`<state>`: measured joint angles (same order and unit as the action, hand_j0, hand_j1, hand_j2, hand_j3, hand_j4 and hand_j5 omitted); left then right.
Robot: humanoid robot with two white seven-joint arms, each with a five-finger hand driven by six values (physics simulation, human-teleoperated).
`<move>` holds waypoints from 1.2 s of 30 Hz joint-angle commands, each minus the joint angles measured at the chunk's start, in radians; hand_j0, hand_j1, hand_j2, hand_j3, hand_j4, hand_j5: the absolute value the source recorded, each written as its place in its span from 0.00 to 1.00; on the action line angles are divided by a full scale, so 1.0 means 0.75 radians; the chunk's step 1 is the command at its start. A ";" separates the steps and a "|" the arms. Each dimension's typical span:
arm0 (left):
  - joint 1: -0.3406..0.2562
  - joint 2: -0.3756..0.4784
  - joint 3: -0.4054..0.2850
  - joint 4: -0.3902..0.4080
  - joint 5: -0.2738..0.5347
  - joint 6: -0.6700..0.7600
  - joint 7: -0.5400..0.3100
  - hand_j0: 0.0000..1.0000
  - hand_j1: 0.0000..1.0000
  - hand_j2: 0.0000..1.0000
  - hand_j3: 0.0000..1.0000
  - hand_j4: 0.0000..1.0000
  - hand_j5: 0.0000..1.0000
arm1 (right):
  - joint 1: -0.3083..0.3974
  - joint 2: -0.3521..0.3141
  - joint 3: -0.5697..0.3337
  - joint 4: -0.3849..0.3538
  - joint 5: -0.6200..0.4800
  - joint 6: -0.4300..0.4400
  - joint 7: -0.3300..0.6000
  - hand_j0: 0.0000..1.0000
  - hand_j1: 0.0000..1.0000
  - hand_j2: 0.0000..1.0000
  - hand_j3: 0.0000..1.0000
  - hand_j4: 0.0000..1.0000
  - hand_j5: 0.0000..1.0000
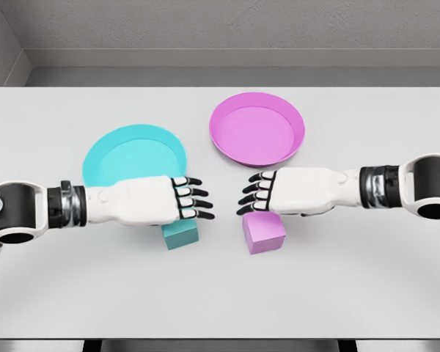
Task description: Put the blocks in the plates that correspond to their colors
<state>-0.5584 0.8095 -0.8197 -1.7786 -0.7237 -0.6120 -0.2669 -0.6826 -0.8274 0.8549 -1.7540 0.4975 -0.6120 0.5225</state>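
Both hands hover open-fingered above matching blocks (180,234).

both white arms reach inward from opposite sides, the left hand (182,198) and right hand (268,192) held flat, fingers extended toward each other, holding nothing.

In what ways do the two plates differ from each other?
Colour: the teal plate is blue-green, the pink plate is magenta. Place: the teal plate lies left and nearer the robot, the pink plate right and farther back. Cover: the left hand hides part of the teal plate's near edge, while the pink plate shows almost whole. Both are round, shallow, rimmed and hold no block.
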 commanded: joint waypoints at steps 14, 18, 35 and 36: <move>-0.029 -0.046 -0.073 0.001 -0.123 0.002 -0.008 1.00 1.00 1.00 1.00 1.00 1.00 | -0.002 0.017 0.108 0.001 0.065 0.001 0.001 1.00 1.00 1.00 1.00 1.00 1.00; -0.047 -0.046 -0.093 0.001 -0.123 0.002 -0.008 1.00 1.00 1.00 1.00 1.00 1.00 | -0.002 0.015 0.108 0.001 0.077 0.001 0.003 0.94 0.94 0.94 0.94 0.94 0.94; -0.065 -0.040 -0.099 0.001 -0.119 0.002 -0.047 0.67 0.67 0.67 0.67 0.67 0.67 | -0.022 0.013 0.067 0.001 0.079 0.001 -0.003 0.55 0.55 0.55 0.55 0.55 0.55; -0.067 -0.038 -0.099 0.001 -0.119 0.002 -0.047 0.65 0.65 0.65 0.65 0.65 0.65 | -0.025 0.015 0.063 0.001 0.077 0.001 -0.003 0.55 0.55 0.55 0.55 0.55 0.55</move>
<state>-0.6105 0.7794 -0.8945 -1.7771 -0.8186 -0.6119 -0.3011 -0.7010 -0.8166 0.9083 -1.7533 0.5625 -0.6129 0.5190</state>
